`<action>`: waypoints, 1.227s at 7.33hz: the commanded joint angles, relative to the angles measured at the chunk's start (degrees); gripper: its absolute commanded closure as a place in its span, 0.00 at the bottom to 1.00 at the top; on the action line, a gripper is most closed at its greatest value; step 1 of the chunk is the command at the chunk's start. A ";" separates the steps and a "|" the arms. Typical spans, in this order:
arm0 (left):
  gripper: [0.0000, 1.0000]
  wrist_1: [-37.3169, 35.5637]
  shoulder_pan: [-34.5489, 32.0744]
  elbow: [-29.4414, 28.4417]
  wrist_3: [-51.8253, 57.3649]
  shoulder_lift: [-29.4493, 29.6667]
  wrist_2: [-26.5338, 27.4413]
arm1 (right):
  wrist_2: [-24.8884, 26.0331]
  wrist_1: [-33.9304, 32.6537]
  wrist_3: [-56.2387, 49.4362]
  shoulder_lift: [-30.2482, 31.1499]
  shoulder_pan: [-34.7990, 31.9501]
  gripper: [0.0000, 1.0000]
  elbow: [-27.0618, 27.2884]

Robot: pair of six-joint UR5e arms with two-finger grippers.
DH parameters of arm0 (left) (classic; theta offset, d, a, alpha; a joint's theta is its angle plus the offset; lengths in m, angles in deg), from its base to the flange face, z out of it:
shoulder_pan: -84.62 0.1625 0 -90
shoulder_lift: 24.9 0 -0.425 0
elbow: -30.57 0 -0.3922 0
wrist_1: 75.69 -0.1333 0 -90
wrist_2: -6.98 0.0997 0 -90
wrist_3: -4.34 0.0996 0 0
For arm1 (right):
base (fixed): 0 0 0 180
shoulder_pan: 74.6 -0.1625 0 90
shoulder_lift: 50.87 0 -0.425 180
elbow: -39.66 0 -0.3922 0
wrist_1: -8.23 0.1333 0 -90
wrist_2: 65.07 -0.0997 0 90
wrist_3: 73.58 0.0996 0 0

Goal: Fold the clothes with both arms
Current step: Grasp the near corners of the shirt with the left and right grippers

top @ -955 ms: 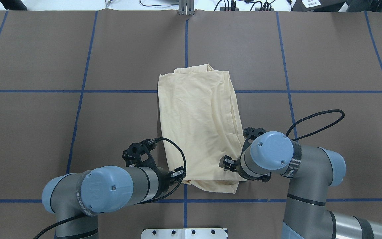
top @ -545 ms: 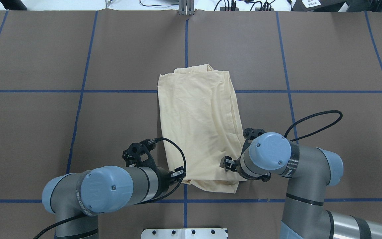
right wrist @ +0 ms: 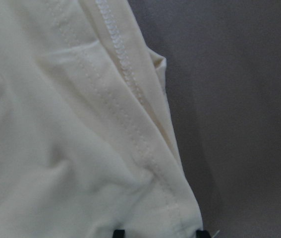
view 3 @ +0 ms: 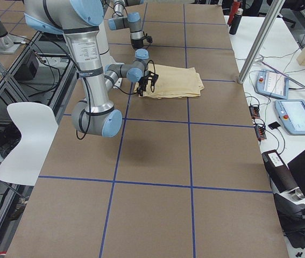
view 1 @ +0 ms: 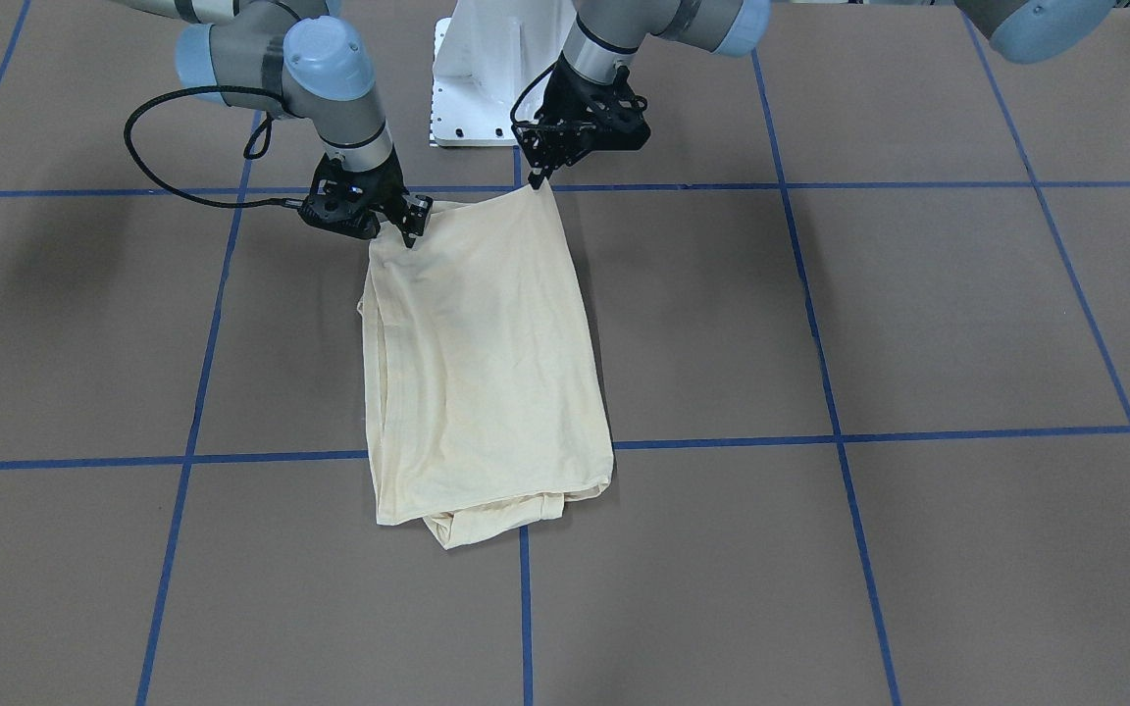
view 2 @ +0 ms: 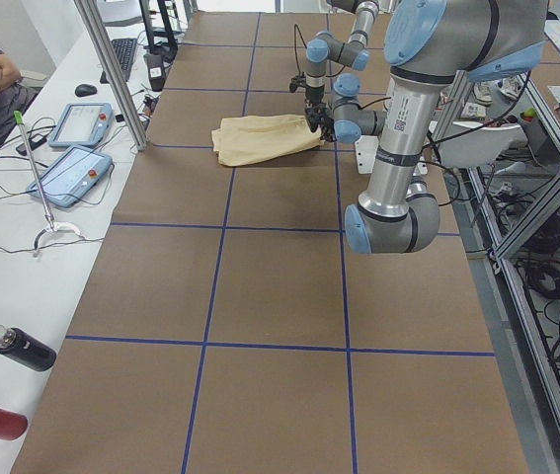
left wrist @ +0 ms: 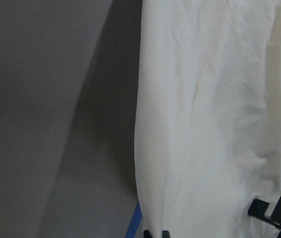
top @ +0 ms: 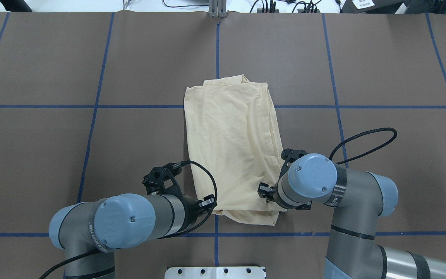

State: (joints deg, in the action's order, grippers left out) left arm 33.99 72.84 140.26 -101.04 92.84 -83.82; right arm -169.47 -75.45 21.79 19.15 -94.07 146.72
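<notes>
As I look over the robot's shoulders, I count two arms, two end effectors and one shirt on the desk (top: 52, 58). Leftmost is the left arm (top: 122, 221), its wrist turned in toward the shirt's near left corner. From above, that wrist covers the fingertips. From across the desk, the left end effector (view 1: 536, 178) shows them pressed together on the corner, which is drawn up into a small peak.

The shirt (top: 230, 147) lies mid-desk across the centre blue line (top: 217, 50). It is folded into one long strip running away from the robot, with its near end between the two wrists. At the far end a second layer pokes out from under the top one. Along the right side I can see stacked edges, but I cannot count the layers.

On the right, the right arm (top: 312, 180) stands over the near right corner, its lower part cut off by the frame. The right end effector (view 1: 410, 227) has its tips at that corner, still apart but closing. Both wrist cameras show cloth and only slivers of black finger at the bottom edge.
</notes>
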 commanded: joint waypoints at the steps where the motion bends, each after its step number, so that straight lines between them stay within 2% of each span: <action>1: 1.00 0.00 0.00 0.00 0.00 0.04 0.01 | -0.10 -0.08 -0.09 0.02 0.13 0.42 -0.18; 6: 1.00 0.00 0.00 0.00 0.00 -0.05 0.01 | -0.19 -1.57 -0.09 0.20 0.13 0.28 -0.10; 8: 1.00 0.00 0.00 0.00 0.00 -0.05 0.01 | -0.19 -1.57 -0.09 0.11 0.22 0.32 -0.18; 9: 1.00 0.00 0.00 0.00 0.00 -0.05 0.01 | -0.19 -1.57 -0.09 0.11 0.22 0.40 -0.18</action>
State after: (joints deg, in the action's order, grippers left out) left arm 33.99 72.84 140.26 -101.04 92.79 -83.81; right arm -169.65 -77.00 21.70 19.30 -93.88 146.57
